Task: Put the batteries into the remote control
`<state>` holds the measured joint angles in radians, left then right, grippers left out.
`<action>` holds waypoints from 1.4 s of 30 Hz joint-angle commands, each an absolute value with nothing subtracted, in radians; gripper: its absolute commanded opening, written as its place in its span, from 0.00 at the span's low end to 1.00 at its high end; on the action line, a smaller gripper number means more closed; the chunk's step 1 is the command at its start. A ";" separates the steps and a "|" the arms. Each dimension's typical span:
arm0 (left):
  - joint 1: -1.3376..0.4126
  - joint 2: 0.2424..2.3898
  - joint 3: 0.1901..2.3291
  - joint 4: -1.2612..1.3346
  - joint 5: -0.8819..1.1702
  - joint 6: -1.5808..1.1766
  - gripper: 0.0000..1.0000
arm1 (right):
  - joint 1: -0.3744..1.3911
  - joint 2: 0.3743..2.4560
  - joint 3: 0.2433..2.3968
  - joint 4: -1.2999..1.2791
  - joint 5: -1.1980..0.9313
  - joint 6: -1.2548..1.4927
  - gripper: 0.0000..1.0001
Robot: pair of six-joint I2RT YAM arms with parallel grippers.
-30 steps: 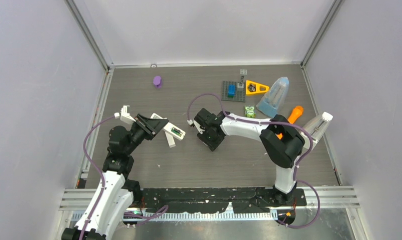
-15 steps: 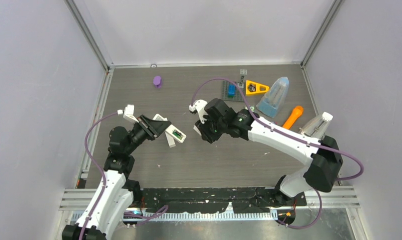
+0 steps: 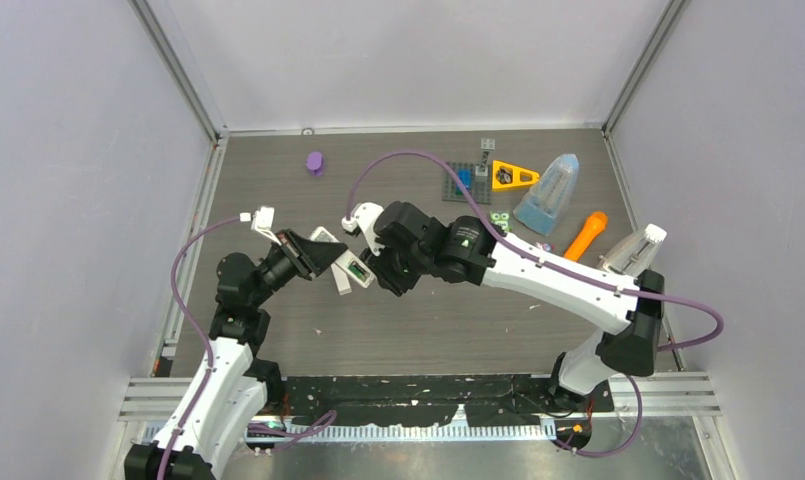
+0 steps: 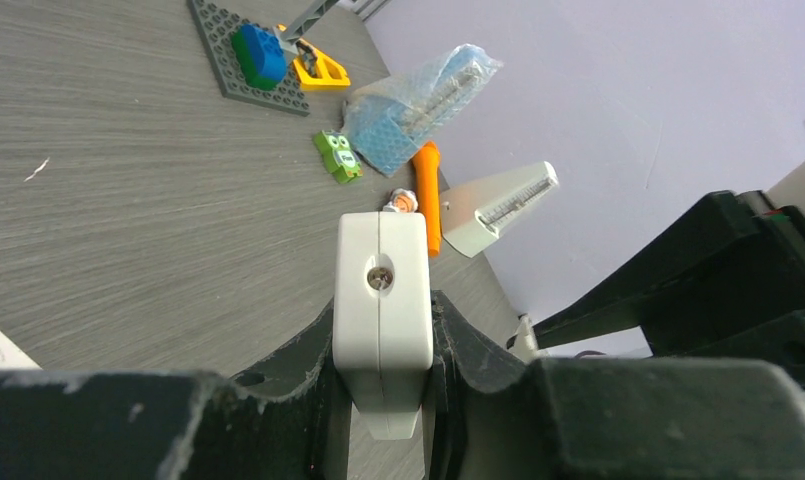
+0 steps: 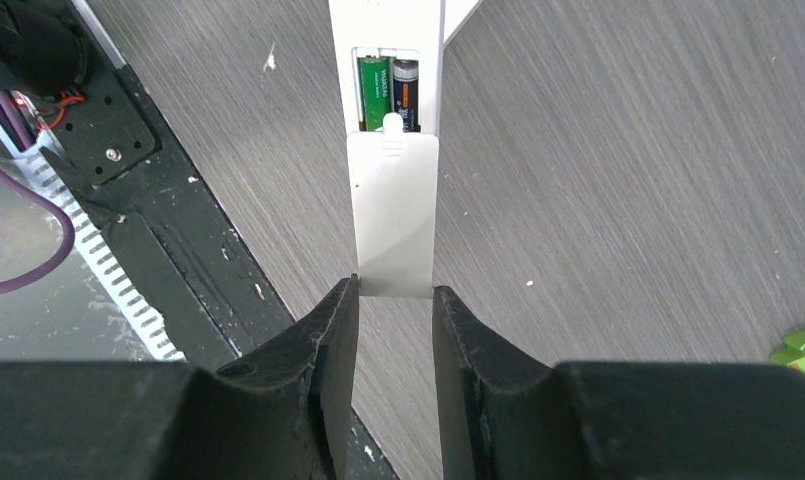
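right claw (image 5: 393,290) is pinching the battery cover (image 5: 393,215) by its side edges, jaws narrow, butting it against the bay where two batteries (image 5: 388,90) are sitting. left claw (image 4: 383,345) is clamping the remote (image 4: 381,290) above the counter (image 4: 128,200). Cover looks light, thin and slick, so an edge grip suits it.

White links (image 3: 548,275), black joints (image 3: 628,345), purple cables (image 3: 408,153); matte black jaws.
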<state>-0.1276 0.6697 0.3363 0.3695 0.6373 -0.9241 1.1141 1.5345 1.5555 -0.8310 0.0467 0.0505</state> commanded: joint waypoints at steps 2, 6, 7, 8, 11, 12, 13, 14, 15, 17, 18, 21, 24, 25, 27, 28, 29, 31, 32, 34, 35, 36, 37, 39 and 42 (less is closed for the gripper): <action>-0.122 0.660 0.337 0.481 0.680 -0.905 0.00 | 1.139 1.600 1.641 -0.924 0.106 0.091 0.28; -0.123 0.660 0.339 0.491 0.687 -0.909 0.00 | 1.150 1.644 1.695 -0.935 0.106 0.100 0.28; -0.123 0.660 0.340 0.494 0.689 -0.910 0.00 | 1.152 1.649 1.708 -0.937 0.105 0.101 0.28; -0.123 0.661 0.340 0.496 0.692 -0.910 0.00 | 1.156 1.659 1.713 -0.936 0.106 0.100 0.28; -0.123 0.661 0.341 0.496 0.696 -0.911 0.00 | 1.161 1.674 1.732 -0.939 0.121 0.102 0.28; -0.123 0.661 0.342 0.497 0.697 -0.911 0.00 | 1.165 1.676 1.736 -0.939 0.124 0.103 0.28; -0.123 0.661 0.343 0.497 0.697 -0.913 0.00 | 1.167 1.677 1.743 -0.933 0.122 0.103 0.28; -0.123 0.660 0.344 0.496 0.698 -0.914 0.00 | 1.169 1.679 1.751 -0.932 0.121 0.103 0.28; -0.123 0.658 0.345 0.497 0.698 -0.914 0.00 | 1.170 1.683 1.756 -0.936 0.121 0.104 0.28; -0.123 0.658 0.346 0.499 0.698 -0.914 0.00 | 1.172 1.694 1.774 -0.951 0.128 0.101 0.28; -0.123 0.658 0.346 0.500 0.698 -0.914 0.00 | 1.173 1.701 1.779 -0.955 0.134 0.103 0.28; -0.123 0.657 0.344 0.504 0.698 -0.916 0.00 | 1.174 1.704 1.781 -0.961 0.130 0.102 0.28; -0.123 0.657 0.343 0.512 0.698 -0.920 0.00 | 1.176 1.706 1.780 -0.969 0.125 0.103 0.28; -0.123 0.657 0.342 0.514 0.698 -0.922 0.00 | 1.176 1.709 1.780 -0.974 0.124 0.103 0.28; -0.123 0.657 0.343 0.515 0.696 -0.922 0.00 | 1.178 1.715 1.779 -0.977 0.122 0.103 0.28; -0.123 0.657 0.344 0.515 0.696 -0.923 0.00 | 1.179 1.715 1.777 -0.981 0.121 0.106 0.28; -0.123 0.658 0.342 0.515 0.695 -0.923 0.00 | 1.179 1.716 1.776 -0.980 0.124 0.104 0.28; -0.124 0.659 0.341 0.515 0.695 -0.923 0.00 | 1.180 1.716 1.772 -0.980 0.127 0.104 0.28; -0.123 0.660 0.341 0.516 0.695 -0.923 0.00 | 1.180 1.715 1.770 -0.977 0.130 0.105 0.28; -0.124 0.660 0.341 0.516 0.696 -0.923 0.00 | 1.180 1.719 1.770 -0.977 0.135 0.106 0.28; -0.124 0.660 0.341 0.515 0.696 -0.923 0.00 | 1.180 1.721 1.771 -0.977 0.138 0.108 0.28; -0.124 0.658 0.341 0.516 0.698 -0.923 0.00 | 1.180 1.723 1.773 -0.977 0.140 0.110 0.28; -0.124 0.658 0.340 0.518 0.699 -0.925 0.00 | 1.180 1.726 1.774 -0.976 0.142 0.112 0.28; -0.123 0.658 0.341 0.518 0.699 -0.924 0.00 | 1.180 1.732 1.783 -0.981 0.143 0.116 0.28; -0.123 0.655 0.341 0.518 0.701 -0.926 0.00 | 1.181 1.743 1.788 -0.992 0.155 0.122 0.28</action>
<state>-0.1276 0.6693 0.3359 0.4377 0.6830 -0.9192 1.1706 1.7290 1.7428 -0.9760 0.1246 0.1043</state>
